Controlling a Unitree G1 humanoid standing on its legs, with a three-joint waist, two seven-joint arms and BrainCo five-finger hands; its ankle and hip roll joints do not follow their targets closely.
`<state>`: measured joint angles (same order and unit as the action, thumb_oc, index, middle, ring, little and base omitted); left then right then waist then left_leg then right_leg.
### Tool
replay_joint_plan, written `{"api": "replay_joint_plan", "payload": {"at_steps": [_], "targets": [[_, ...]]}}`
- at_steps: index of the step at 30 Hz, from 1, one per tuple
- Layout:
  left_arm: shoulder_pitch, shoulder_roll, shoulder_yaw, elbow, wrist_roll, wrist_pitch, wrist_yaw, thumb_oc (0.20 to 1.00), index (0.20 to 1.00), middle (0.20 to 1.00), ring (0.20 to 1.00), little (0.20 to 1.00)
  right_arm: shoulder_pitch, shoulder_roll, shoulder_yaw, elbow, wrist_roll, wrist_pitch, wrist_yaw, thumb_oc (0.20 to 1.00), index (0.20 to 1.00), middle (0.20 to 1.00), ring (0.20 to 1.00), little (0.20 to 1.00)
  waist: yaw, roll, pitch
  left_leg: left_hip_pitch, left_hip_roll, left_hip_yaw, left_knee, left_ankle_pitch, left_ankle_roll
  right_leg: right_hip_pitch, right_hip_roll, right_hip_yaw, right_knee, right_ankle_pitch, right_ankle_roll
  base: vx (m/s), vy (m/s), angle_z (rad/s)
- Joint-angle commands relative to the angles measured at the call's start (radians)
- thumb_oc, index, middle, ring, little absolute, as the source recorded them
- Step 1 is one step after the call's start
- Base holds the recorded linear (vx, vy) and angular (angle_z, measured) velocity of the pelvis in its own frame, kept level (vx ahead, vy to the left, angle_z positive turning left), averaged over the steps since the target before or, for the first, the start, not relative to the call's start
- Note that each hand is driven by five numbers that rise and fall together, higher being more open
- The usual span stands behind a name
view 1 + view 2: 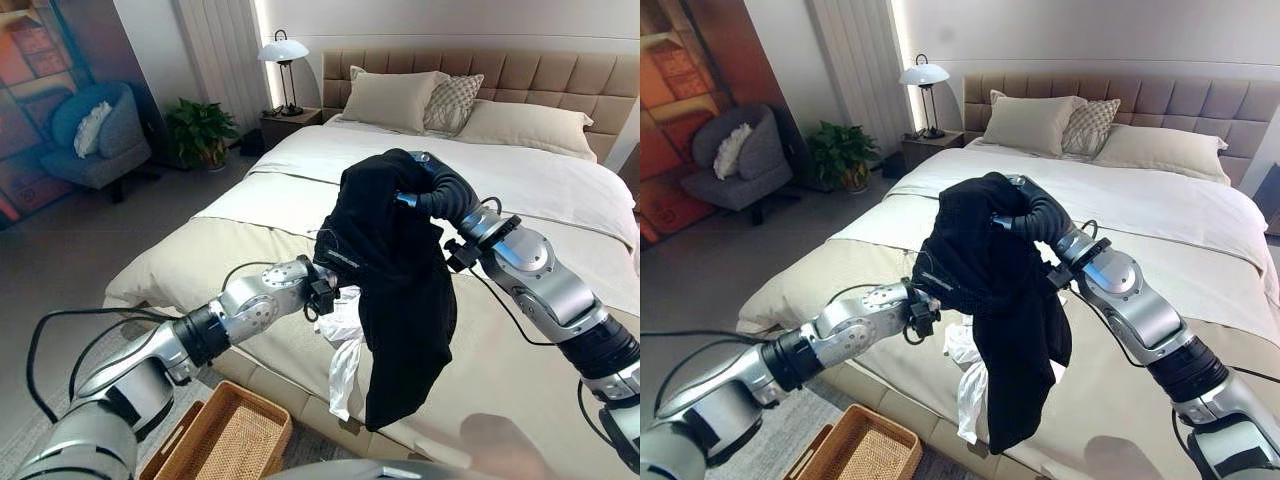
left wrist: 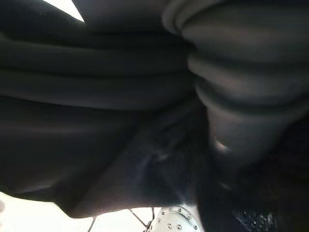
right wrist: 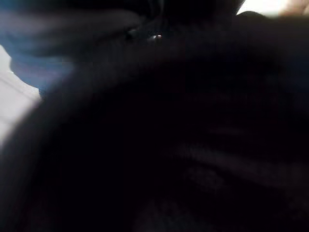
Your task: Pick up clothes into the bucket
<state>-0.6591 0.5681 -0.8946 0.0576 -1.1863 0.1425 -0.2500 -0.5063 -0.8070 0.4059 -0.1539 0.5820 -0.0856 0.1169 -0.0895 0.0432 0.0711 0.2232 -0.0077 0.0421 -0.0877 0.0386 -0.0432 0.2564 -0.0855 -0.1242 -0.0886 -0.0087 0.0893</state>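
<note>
A bedroom is showing: a wide bed [image 1: 560,190] with a cream cover and a tufted headboard is filling the middle, three pillows [image 1: 385,98] are lying at its head, and a lamp [image 1: 284,50] is standing on a nightstand [image 1: 288,124] beside it. One potted plant [image 1: 200,130] and one grey armchair [image 1: 95,140] are standing across the floor to the left.

One black garment [image 1: 400,300] is hanging in the air above the near edge of the bed — bunched at the top and trailing down in a long fold. The right hand [image 1: 1012,215] is reaching into the top of the bundle; its ribbed cover is showing, but the fingers are buried in the cloth, so whether they are curled or straight cannot be told. The left hand [image 1: 325,290] is meeting the garment's lower left side, and its fingers are likewise hidden behind the fabric; its grip cannot be told either. Both wrist views are showing dark folds of cloth at very close range.

One white garment [image 1: 345,345] is draping over the edge of the mattress just under the black one, partly covered by it.

One woven basket [image 1: 225,435] is standing on the floor beside the bed — below the left arm, well apart from both garments.
</note>
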Motion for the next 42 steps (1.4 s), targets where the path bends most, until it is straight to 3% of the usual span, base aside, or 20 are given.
{"api": "replay_joint_plan", "payload": {"at_steps": [1, 9, 10, 11, 18, 28, 31, 36, 39, 40, 42], "targets": [[0.056, -0.025, 0.064, -0.004, -0.089, -0.011, -0.041, 0.200, 0.200, 0.200, 0.200, 0.200, -0.112, 0.029, -0.094, 0.006, -0.002, -0.098, -0.054, 0.200, 0.200, 0.200, 0.200, 0.200, 0.022, -0.064, -0.043, -0.004, -0.012, -0.032, 0.078, -0.111, 0.012, -0.070, -0.075, -0.031, 0.120, -0.014, 0.070, 0.00, 0.000, 0.00], [0.318, 0.020, 0.323, -0.026, -0.124, -0.021, -0.047, 0.200, 0.200, 0.200, 0.200, 0.200, 0.028, 0.047, -0.257, 0.073, -0.084, -0.096, -0.099, 0.219, 0.219, 0.219, 0.219, 0.219, 0.048, -0.072, -0.035, -0.008, -0.015, -0.036, 0.079, -0.115, 0.019, -0.074, -0.078, -0.032, 0.120, -0.014, 0.069, 0.00, 0.000, 0.00], [0.361, 0.020, 0.368, -0.026, -0.127, -0.020, -0.047, 0.200, 0.200, 0.200, 0.200, 0.200, 0.051, 0.057, -0.280, 0.089, -0.093, -0.095, -0.105, 0.407, 0.407, 0.407, 0.407, 0.407, 0.053, -0.073, -0.033, -0.009, -0.015, -0.036, 0.080, -0.116, 0.021, -0.075, -0.079, -0.033, 0.121, -0.014, 0.068, 0.00, 0.000, 0.00], [0.398, 0.025, 0.404, -0.028, -0.123, -0.026, -0.045, 0.200, 0.200, 0.200, 0.200, 0.200, 0.070, 0.067, -0.296, 0.105, -0.105, -0.094, -0.111, 1.000, 1.000, 1.000, 1.000, 1.000, 0.058, -0.074, -0.031, -0.010, -0.017, -0.037, 0.080, -0.116, 0.022, -0.076, -0.080, -0.033, 0.122, -0.013, 0.068, 0.00, 0.000, 0.00], [0.575, 0.002, 0.622, -0.002, -0.112, -0.041, -0.044, 0.200, 0.200, 0.200, 0.200, 0.200, 0.156, 0.111, -0.367, 0.170, -0.149, -0.069, -0.106, 1.000, 1.000, 1.000, 1.000, 1.000, 0.084, -0.077, -0.019, -0.021, -0.024, -0.044, 0.084, -0.118, 0.028, -0.085, -0.085, -0.038, 0.126, -0.014, 0.068, 0.00, 0.000, 0.00], [0.669, -0.045, 0.879, 0.062, -0.015, -0.152, 0.015, 0.200, 0.200, 0.200, 0.200, 0.200, 0.287, 0.212, -0.440, 0.227, -0.136, -0.054, -0.089, 1.000, 1.000, 1.000, 1.000, 1.000, 0.111, -0.076, 0.009, -0.053, -0.035, -0.070, 0.091, -0.109, 0.027, -0.106, -0.090, -0.060, 0.138, -0.018, 0.064, -0.01, 0.014, 0.08], [0.709, -0.004, 0.963, 0.030, 0.100, -0.211, 0.052, 0.200, 0.200, 0.200, 0.200, 0.200, 0.354, 0.254, -0.465, 0.247, -0.127, -0.047, -0.083, 1.000, 1.000, 1.000, 1.000, 1.000, 0.117, -0.072, 0.022, -0.066, -0.037, -0.079, 0.093, -0.104, 0.026, -0.112, -0.092, -0.072, 0.141, -0.018, 0.062, -0.02, 0.021, 0.18], [0.804, 0.062, 1.098, -0.051, 0.343, -0.256, 0.120, 0.200, 0.200, 0.200, 0.200, 0.200, 0.465, 0.316, -0.502, 0.329, -0.138, -0.021, -0.068, 1.000, 1.000, 1.000, 1.000, 1.000, 0.129, -0.068, 0.040, -0.086, -0.042, -0.097, 0.096, -0.096, 0.023, -0.124, -0.092, -0.091, 0.146, -0.020, 0.059, -0.02, 0.020, 0.11], [0.836, 0.085, 1.168, -0.046, 0.530, -0.276, 0.167, 0.200, 0.200, 0.200, 0.200, 0.200, 0.507, 0.346, -0.532, 0.453, -0.201, -0.012, -0.100, 1.000, 1.000, 1.000, 1.000, 1.000, 0.135, -0.064, 0.057, -0.103, -0.044, -0.107, 0.100, -0.092, 0.021, -0.135, -0.093, -0.105, 0.152, -0.021, 0.058, -0.04, 0.018, 0.19], [0.836, 0.085, 1.168, -0.047, 0.531, -0.276, 0.167, 0.200, 0.200, 0.200, 0.200, 0.200, 0.506, 0.347, -0.532, 0.455, -0.201, -0.014, -0.101, 1.000, 1.000, 1.000, 1.000, 1.000, 0.134, -0.065, 0.057, -0.104, -0.044, -0.108, 0.101, -0.093, 0.021, -0.135, -0.093, -0.105, 0.152, -0.021, 0.057, -0.02, 0.017, 0.12], [0.849, 0.093, 1.193, -0.048, 0.643, -0.295, 0.211, 0.200, 0.200, 0.200, 0.200, 0.200, 0.507, 0.379, -0.539, 0.631, -0.266, -0.016, -0.166, 1.000, 1.000, 1.000, 1.000, 1.000, 0.140, -0.061, 0.087, -0.133, -0.046, -0.116, 0.114, -0.090, 0.020, -0.159, -0.093, -0.110, 0.161, -0.018, 0.056, -0.09, 0.025, 0.10]]}}
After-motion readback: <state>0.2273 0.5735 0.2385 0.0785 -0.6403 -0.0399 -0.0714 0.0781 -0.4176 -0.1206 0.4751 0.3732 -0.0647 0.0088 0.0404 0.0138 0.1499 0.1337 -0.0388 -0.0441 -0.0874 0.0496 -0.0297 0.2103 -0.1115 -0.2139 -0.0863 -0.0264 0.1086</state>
